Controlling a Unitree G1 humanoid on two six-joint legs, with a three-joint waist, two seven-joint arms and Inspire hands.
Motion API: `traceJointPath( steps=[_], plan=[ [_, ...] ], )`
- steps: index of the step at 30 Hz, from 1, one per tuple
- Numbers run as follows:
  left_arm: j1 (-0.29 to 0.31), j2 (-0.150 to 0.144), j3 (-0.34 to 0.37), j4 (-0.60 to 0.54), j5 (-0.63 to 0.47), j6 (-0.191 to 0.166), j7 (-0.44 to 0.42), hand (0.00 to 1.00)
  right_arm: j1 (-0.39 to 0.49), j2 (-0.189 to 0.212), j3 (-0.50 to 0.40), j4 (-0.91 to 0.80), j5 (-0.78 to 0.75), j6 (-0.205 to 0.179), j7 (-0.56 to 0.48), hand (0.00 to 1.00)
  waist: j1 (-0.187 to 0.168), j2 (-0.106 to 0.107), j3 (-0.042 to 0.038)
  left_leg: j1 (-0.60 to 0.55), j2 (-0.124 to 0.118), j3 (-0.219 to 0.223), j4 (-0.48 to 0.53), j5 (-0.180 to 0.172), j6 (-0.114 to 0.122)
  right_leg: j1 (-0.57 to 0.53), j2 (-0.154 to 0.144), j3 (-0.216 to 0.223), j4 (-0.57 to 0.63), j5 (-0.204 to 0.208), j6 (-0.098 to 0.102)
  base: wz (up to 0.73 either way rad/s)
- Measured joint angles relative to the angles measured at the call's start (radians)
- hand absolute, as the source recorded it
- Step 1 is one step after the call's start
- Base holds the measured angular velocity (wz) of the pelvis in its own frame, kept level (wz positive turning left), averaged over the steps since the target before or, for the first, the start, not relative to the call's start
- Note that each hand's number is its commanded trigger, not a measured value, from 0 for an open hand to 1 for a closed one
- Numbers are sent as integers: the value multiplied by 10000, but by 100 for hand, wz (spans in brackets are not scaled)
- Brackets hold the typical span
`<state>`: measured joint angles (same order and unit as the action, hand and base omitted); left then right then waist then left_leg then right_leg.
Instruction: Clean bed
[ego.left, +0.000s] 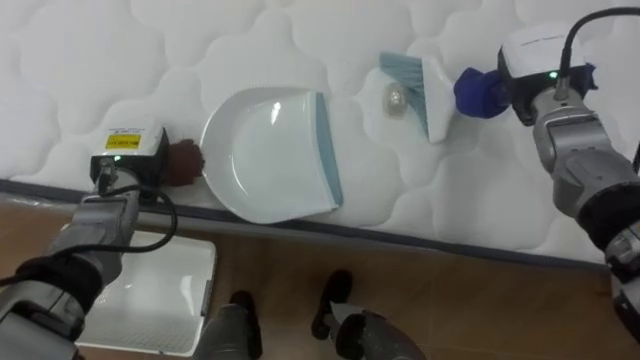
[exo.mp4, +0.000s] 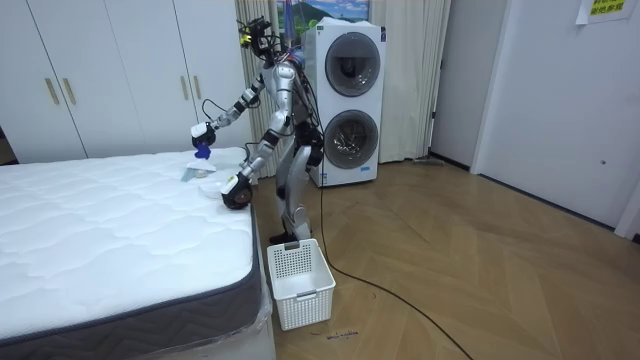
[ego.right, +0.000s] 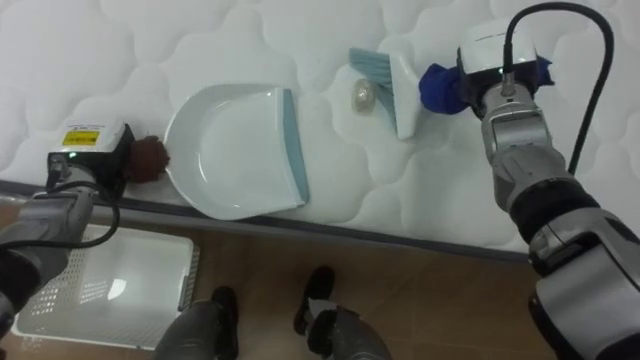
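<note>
A white dustpan (ego.left: 265, 155) with a teal lip lies flat on the white quilted mattress (ego.left: 90, 60) near its front edge. My left hand (ego.left: 165, 165) is shut on the pan's handle (ego.left: 184, 162) at the left. To the right, my right hand (ego.left: 530, 95) is shut on the handle (ego.left: 480, 90) of a white brush (ego.left: 432, 92) with teal bristles. The brush head rests on the mattress. A small pale crumpled ball (ego.left: 396, 97) lies right beside the bristles, between brush and pan. In the room view I stand at the bed's corner, bent over it.
A white slatted basket (ego.left: 150, 290) stands on the wooden floor by my feet, below the mattress edge (ego.left: 420, 235). Behind me in the room view are two stacked washing machines (exo.mp4: 350, 100) and white wardrobes (exo.mp4: 100, 70).
</note>
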<state>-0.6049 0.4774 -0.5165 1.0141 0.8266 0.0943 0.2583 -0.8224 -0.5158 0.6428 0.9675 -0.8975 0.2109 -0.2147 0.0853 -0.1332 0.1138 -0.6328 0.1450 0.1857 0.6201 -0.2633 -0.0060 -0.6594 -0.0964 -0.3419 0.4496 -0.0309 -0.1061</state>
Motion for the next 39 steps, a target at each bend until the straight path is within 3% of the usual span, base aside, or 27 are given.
traceJointPath(
  steps=[8, 16, 27, 35, 39],
  plan=[
    [-56, 7, 35, 3, 336, 74, -17, 100, -2, 47, -9, -259, 181, 8, 244, 100, -10, -2, -1, -7, 16, 8, 28, 5, -9, -27, 10, 19, 14, 10, -18, 0],
    [-146, 1, 40, 176, 408, 105, -16, 100, 430, 58, 5, -1629, -216, 84, 660, 100, -35, -10, -6, 74, 16, 78, 59, 12, -22, -47, 3, 111, 127, 8, -48, -2],
    [-110, -383, 35, 518, 738, 255, 220, 100, 831, 1324, 9, -2402, -23, -374, 1114, 100, 60, 11, -21, 320, -83, 126, -22, 44, -18, 95, -78, 194, 249, -29, -18, -1],
    [-58, -500, 103, 766, 793, 279, 354, 100, 823, 1650, -11, -2940, -50, -477, 1680, 100, 96, 63, -89, 319, -206, 203, -25, 62, 16, -70, -215, 306, 502, -104, -4, -1],
    [70, -701, 256, 1066, 785, 311, 528, 100, 825, 1758, -5, -3410, -14, -477, 2210, 100, 90, 185, -173, 342, -215, 211, -22, 70, 26, -67, -220, 316, 512, -99, -10, 0]
  ],
)
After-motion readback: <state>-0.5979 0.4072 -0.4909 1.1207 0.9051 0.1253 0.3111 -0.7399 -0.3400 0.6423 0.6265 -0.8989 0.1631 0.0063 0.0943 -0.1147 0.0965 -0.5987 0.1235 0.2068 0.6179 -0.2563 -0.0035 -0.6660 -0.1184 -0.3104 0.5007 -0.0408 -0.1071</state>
